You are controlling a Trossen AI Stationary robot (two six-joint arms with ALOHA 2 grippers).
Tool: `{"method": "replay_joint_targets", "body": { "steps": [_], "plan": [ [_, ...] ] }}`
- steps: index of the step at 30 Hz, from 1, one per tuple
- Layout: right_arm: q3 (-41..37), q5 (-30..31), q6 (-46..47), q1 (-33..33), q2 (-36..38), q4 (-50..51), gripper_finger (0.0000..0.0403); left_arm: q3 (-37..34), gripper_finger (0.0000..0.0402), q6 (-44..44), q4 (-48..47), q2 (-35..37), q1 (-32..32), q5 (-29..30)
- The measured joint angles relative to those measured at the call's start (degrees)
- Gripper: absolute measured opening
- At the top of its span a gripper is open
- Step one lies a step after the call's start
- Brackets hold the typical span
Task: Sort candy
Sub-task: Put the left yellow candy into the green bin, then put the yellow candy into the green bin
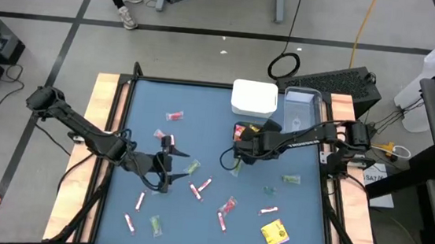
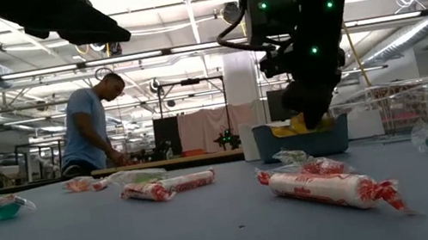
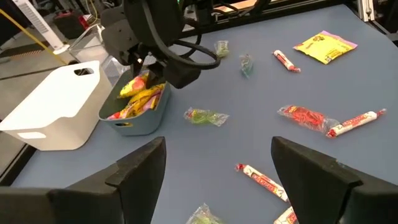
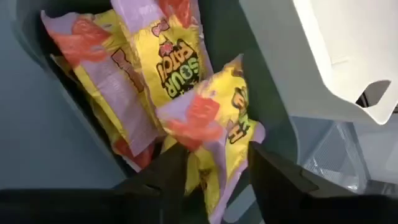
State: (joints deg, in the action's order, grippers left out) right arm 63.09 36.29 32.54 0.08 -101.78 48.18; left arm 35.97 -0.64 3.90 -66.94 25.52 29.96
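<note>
While the right gripper (image 4: 211,180) hangs part-spread over the teal bin's (image 3: 146,115) yellow packets (image 4: 168,68), nearer sticks (image 1: 200,187) flank the wide-spread left gripper (image 1: 168,165).

three containers (image 1: 253,97) — two arms (image 1: 82,130)

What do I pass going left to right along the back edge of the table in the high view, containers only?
White container → clear container. The teal bin of yellow packets sits nearer, under the right gripper, so its place in that row is unclear.
</note>
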Motion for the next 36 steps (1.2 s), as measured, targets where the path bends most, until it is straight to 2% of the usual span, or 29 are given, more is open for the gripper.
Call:
{"method": "replay_joint_targets", "body": {
  "steps": [5,11,19,25,30,36],
  "plan": [
    [0.0,-3.1,-0.2,0.0,0.0,0.0,0.0206,0.0,0.0292,0.0,0.0,0.0,0.0,-2.1],
    [0.0,-4.7,-0.2,1.1,0.7,1.4,0.0228,0.0,0.0292,-0.1,-0.1,0.0,0.0,-3.4],
    [0.0,-6.2,4.5,2.7,7.3,3.6,0.0232,0.0,0.0292,-0.1,-0.1,0.0,0.0,-3.4],
    [0.0,-6.5,7.4,3.8,12.0,5.9,0.026,0.0,0.0292,-0.1,-0.1,0.0,0.0,-3.4],
    [0.0,-7.6,14.0,10.2,15.8,3.6,0.0271,0.0,0.0292,-0.1,-0.2,0.0,0.0,-3.4],
    [0.0,-10.1,21.1,24.2,17.0,-0.7,0.0262,0.0,0.0292,-0.3,-0.2,0.0,0.0,-4.1]
  ]
}}
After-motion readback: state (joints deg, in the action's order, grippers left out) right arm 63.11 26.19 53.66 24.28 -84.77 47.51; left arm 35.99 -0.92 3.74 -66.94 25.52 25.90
